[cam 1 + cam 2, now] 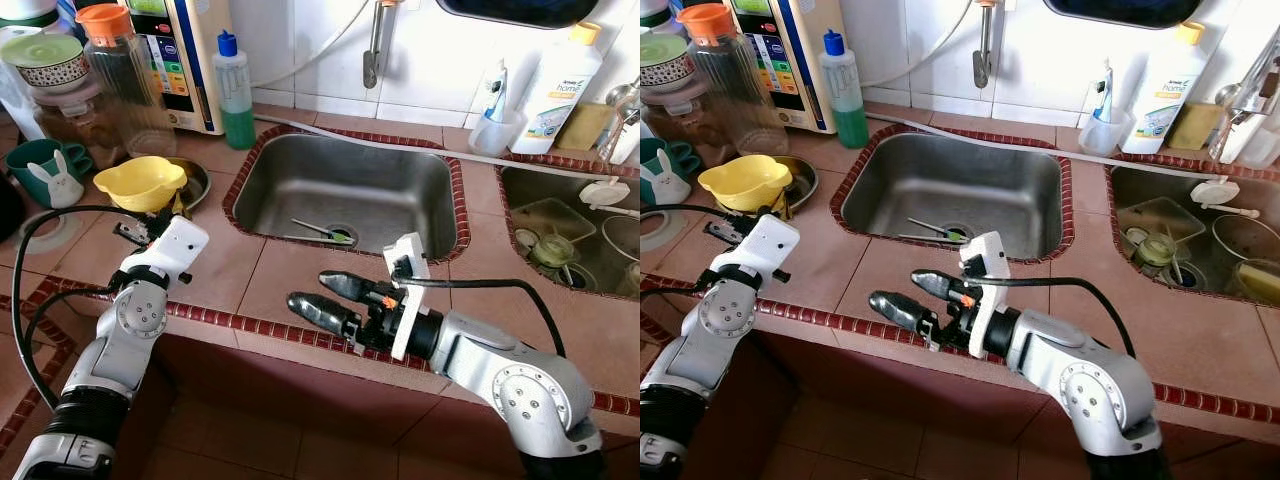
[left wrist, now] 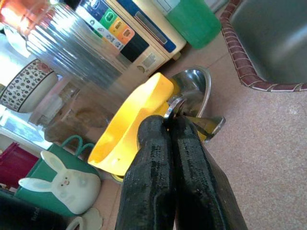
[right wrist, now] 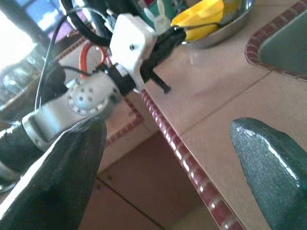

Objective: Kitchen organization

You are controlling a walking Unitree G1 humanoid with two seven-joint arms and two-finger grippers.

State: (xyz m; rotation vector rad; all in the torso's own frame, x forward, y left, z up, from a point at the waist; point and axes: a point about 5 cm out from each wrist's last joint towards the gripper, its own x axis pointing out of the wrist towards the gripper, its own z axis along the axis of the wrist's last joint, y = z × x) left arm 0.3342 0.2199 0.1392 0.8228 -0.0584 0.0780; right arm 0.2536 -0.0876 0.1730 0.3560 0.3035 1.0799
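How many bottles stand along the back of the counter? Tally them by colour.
Green bottle: 1
White bottle: 1
Total: 2

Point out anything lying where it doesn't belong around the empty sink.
A green-handled utensil lies loose on the bottom of the sink, its end at the drain. Beside the sink, a yellow bowl sits tilted in a steel dish, where the left gripper is shut on a small metal piece.
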